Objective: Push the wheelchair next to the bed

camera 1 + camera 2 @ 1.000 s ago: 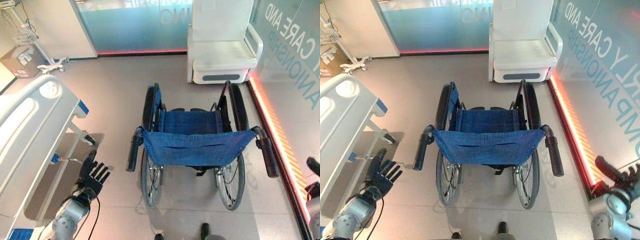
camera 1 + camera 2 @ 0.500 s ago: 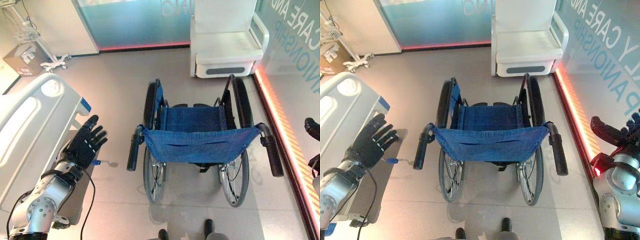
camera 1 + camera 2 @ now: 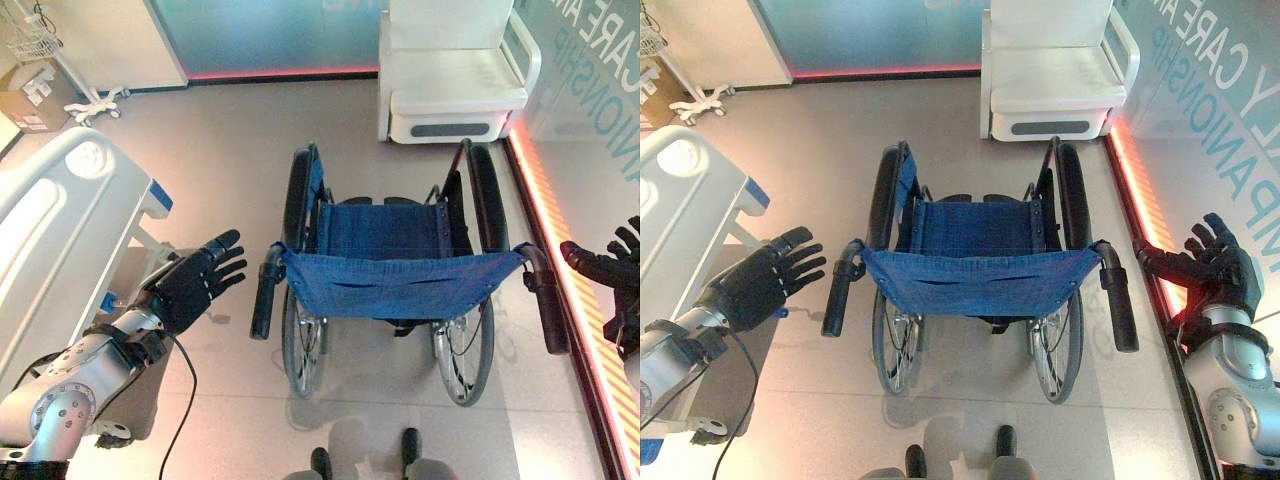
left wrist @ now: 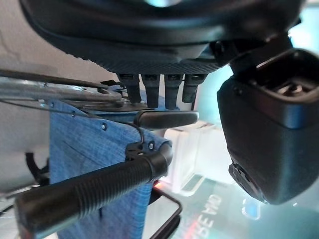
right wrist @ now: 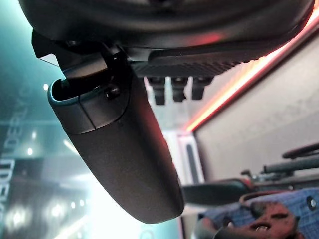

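We observe the hospital bed along the left of the room, its white footboard nearest the robot. The blue wheelchair stands mid-floor, well apart from the bed, backrest toward the robot and both push handles free. A white armchair sits beyond it by the glass wall. We note the left hand raised near the left push handle, fingers spread, touching nothing. The right hand hovers beside the right push handle, fingers splayed, holding nothing.
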Available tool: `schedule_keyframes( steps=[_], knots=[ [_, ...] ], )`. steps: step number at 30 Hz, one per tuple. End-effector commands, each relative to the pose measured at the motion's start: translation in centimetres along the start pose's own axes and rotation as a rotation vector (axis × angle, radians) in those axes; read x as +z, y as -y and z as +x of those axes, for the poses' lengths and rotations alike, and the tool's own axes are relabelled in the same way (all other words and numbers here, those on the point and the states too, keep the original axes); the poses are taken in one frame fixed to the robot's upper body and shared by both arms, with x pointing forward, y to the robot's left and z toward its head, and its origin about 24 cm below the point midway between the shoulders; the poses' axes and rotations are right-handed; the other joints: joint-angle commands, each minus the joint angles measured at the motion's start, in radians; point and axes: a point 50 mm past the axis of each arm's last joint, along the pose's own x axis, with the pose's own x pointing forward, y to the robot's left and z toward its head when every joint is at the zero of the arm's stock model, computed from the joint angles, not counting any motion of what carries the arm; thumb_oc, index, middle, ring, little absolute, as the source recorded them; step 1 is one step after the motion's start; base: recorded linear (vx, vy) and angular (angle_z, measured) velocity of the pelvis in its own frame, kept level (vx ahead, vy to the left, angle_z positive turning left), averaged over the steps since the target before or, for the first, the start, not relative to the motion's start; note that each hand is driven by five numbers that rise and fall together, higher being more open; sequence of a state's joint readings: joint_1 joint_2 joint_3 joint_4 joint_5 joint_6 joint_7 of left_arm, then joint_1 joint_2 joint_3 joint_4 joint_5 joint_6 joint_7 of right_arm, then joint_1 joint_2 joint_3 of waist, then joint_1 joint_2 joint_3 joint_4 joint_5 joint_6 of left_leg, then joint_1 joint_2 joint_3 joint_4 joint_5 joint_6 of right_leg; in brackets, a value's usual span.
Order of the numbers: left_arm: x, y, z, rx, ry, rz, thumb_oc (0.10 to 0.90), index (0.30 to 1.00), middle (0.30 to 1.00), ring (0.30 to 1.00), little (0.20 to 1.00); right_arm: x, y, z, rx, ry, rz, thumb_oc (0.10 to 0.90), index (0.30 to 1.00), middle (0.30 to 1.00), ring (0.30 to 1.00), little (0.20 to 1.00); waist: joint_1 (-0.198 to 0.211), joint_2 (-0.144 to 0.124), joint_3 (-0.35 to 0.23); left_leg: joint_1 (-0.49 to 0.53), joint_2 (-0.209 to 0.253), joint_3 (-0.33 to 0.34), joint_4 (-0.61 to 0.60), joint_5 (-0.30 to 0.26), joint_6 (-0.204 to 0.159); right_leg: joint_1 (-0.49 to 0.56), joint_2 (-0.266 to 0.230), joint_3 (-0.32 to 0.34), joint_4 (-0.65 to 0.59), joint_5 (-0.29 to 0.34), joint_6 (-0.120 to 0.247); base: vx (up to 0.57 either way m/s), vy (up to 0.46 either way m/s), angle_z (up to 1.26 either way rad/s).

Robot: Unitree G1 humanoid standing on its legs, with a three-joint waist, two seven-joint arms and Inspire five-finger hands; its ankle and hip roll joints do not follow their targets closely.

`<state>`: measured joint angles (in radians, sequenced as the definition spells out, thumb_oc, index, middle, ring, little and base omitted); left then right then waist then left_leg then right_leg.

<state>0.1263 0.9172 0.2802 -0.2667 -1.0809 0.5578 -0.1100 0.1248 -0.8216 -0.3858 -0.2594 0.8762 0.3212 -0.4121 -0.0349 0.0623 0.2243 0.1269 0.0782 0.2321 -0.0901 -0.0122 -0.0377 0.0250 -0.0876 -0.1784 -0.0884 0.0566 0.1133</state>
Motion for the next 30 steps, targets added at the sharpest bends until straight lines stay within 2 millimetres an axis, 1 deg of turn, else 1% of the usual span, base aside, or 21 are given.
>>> schedule_keyframes(
  steps=[1, 2, 4, 7, 9, 11, 14, 17, 18, 19, 21, 23, 27, 28, 30],
  knots=[
    [5.4, 1.9, -0.9, -0.128, 0.126, 0.247, 0.8, 0.9, 0.9, 0.9, 0.9, 6.9, -2.5, -0.2, 0.159, 0.276, -0.021, 0.8, 0.9, 0.9, 0.9, 0.9, -0.011, -0.039, -0.044, -0.054, 0.002, 0.04, 0.003, 0.031, -0.02, 0.03, -0.012, -0.034, 0.005, -0.014, 0.017, -0.02, -0.016, -0.03],
    [6.1, 2.1, -1.1, -0.138, 0.131, 0.287, 0.8, 0.9, 0.9, 0.9, 0.9, 7.2, -2.6, -0.3, 0.17, 0.274, -0.039, 0.8, 0.9, 0.9, 0.9, 0.9, -0.012, -0.038, -0.04, -0.054, 0.001, 0.041, 0.003, 0.031, -0.02, 0.03, -0.012, -0.033, 0.005, -0.013, 0.018, 0.0, 0.0, 0.0],
    [6.8, 2.4, -1.4, -0.144, 0.143, 0.297, 0.8, 0.9, 0.9, 0.9, 0.9, 7.2, -2.9, -0.5, 0.195, 0.26, -0.06, 0.8, 0.9, 0.9, 0.9, 0.9, -0.011, -0.038, -0.04, -0.053, 0.001, 0.043, 0.003, 0.032, -0.02, 0.032, -0.011, -0.034, 0.003, -0.012, 0.019, 0.0, 0.0, 0.0],
    [7.3, 2.4, -1.8, -0.143, 0.139, 0.317, 0.8, 0.9, 0.9, 0.9, 0.9, 7.3, -3.0, -0.7, 0.203, 0.26, -0.082, 0.8, 0.9, 0.9, 0.9, 0.9, -0.01, -0.038, -0.043, -0.05, 0.001, 0.046, 0.003, 0.032, -0.019, 0.034, -0.01, -0.036, 0.001, -0.012, 0.019, 0.0, 0.0, 0.0],
    [7.5, 2.6, -2.0, -0.149, 0.133, 0.329, 0.8, 0.9, 0.9, 0.9, 0.9, 7.7, -3.1, -0.9, 0.215, 0.278, -0.078, 0.8, 0.9, 0.9, 0.9, 0.9, -0.009, -0.039, -0.044, -0.049, 0.002, 0.047, 0.003, 0.032, -0.02, 0.035, -0.01, -0.038, 0.001, -0.012, 0.019, 0.0, 0.0, 0.0],
    [7.9, 2.7, -2.3, -0.161, 0.137, 0.339, 0.8, 0.9, 0.9, 0.9, 0.9, 8.8, -3.3, -1.3, 0.238, 0.337, -0.055, 0.8, 0.9, 0.9, 0.9, 0.9, -0.007, -0.039, -0.046, -0.049, 0.004, 0.048, 0.003, 0.033, -0.021, 0.037, -0.009, -0.041, 0.001, -0.013, 0.019, 0.0, 0.0, 0.0],
    [8.1, 2.7, -2.4, -0.162, 0.153, 0.343, 0.8, 0.9, 0.9, 0.9, 0.9, 9.2, -3.6, -1.6, 0.256, 0.364, -0.046, 0.8, 0.9, 0.9, 0.9, 0.9, -0.006, -0.038, -0.049, -0.049, 0.003, 0.048, 0.003, 0.032, -0.021, 0.038, -0.009, -0.042, 0.001, -0.016, 0.019, 0.0, 0.0, 0.0],
    [8.4, 2.6, -2.6, -0.15, 0.179, 0.368, 0.8, 0.9, 0.9, 0.9, 0.9, 9.0, -3.9, -1.9, 0.271, 0.354, -0.065, 0.8, 0.9, 0.9, 0.9, 0.9, -0.005, -0.037, -0.053, -0.047, 0.003, 0.048, 0.003, 0.03, -0.022, 0.04, -0.01, -0.044, 0.001, -0.018, 0.02, 0.0, 0.0, 0.0],
    [8.7, 2.6, -2.9, -0.141, 0.196, 0.419, 0.8, 0.9, 0.9, 0.9, 0.9, 8.7, -3.9, -2.1, 0.271, 0.336, -0.086, 0.8, 0.9, 0.9, 0.9, 0.9, -0.004, -0.036, -0.056, -0.045, 0.003, 0.049, 0.003, 0.029, -0.022, 0.042, -0.011, -0.047, 0.001, -0.02, 0.021, 0.0, 0.0, 0.0],
    [8.7, 2.6, -3.0, -0.14, 0.197, 0.425, 0.8, 0.9, 0.9, 0.9, 0.9, 8.7, -3.8, -2.1, 0.27, 0.331, -0.089, 0.8, 0.9, 0.9, 0.9, 0.9, -0.004, -0.037, -0.056, -0.045, 0.003, 0.049, 0.003, 0.029, -0.022, 0.043, -0.011, -0.047, 0.001, -0.02, 0.02, 0.0, 0.0, 0.0],
    [9.0, 2.5, -3.5, -0.135, 0.202, 0.475, 0.8, 0.9, 0.9, 0.9, 0.9, 8.2, -3.3, -2.1, 0.23, 0.277, -0.114, 0.8, 0.9, 0.9, 0.9, 0.9, -0.003, -0.037, -0.058, -0.045, 0.004, 0.05, 0.003, 0.029, -0.024, 0.043, -0.012, -0.049, 0.001, -0.022, 0.02, 0.0, 0.0, 0.0],
    [9.6, 2.0, -4.4, -0.072, 0.197, 0.587, 0.8, 0.9, 0.9, 0.9, 0.9, 7.4, -2.1, -2.0, 0.187, 0.21, -0.156, 0.8, 0.9, 0.9, 0.9, 0.9, -0.003, -0.038, -0.058, -0.045, 0.004, 0.053, 0.003, 0.029, -0.024, 0.043, -0.012, -0.053, 0.001, -0.023, 0.02, 0.0, 0.0, 0.0],
    [10.1, 1.5, -5.4, -0.032, 0.18, 0.647, 0.8, 0.9, 0.9, 0.9, 0.9, 7.0, -1.3, -2.3, 0.184, 0.152, -0.186, 0.8, 0.9, 0.9, 0.9, 0.9, -0.001, -0.04, -0.057, -0.048, 0.002, 0.054, 0.003, 0.03, -0.024, 0.042, -0.012, -0.055, 0.001, -0.024, 0.021, 0.0, 0.0, 0.0],
    [10.1, 1.5, -5.5, -0.037, 0.175, 0.65, 0.8, 0.9, 0.9, 0.9, 0.9, 7.0, -1.3, -2.3, 0.19, 0.146, -0.188, 0.8, 0.9, 0.9, 0.9, 0.9, -0.001, -0.04, -0.057, -0.048, 0.002, 0.054, 0.003, 0.03, -0.023, 0.042, -0.012, -0.055, 0.001, -0.024, 0.021, 0.0, 0.0, 0.0],
    [10.0, 1.9, -6.0, -0.101, 0.162, 0.634, 0.8, 0.9, 0.9, 0.9, 0.9, 6.9, -1.4, -2.6, 0.223, 0.126, -0.183, 0.8, 0.9, 0.9, 0.9, 0.9, -0.001, -0.041, -0.056, -0.049, 0.002, 0.055, 0.003, 0.031, -0.023, 0.041, -0.013, -0.055, 0.001, -0.023, 0.021, 0.0, 0.0, 0.0]
  ],
)
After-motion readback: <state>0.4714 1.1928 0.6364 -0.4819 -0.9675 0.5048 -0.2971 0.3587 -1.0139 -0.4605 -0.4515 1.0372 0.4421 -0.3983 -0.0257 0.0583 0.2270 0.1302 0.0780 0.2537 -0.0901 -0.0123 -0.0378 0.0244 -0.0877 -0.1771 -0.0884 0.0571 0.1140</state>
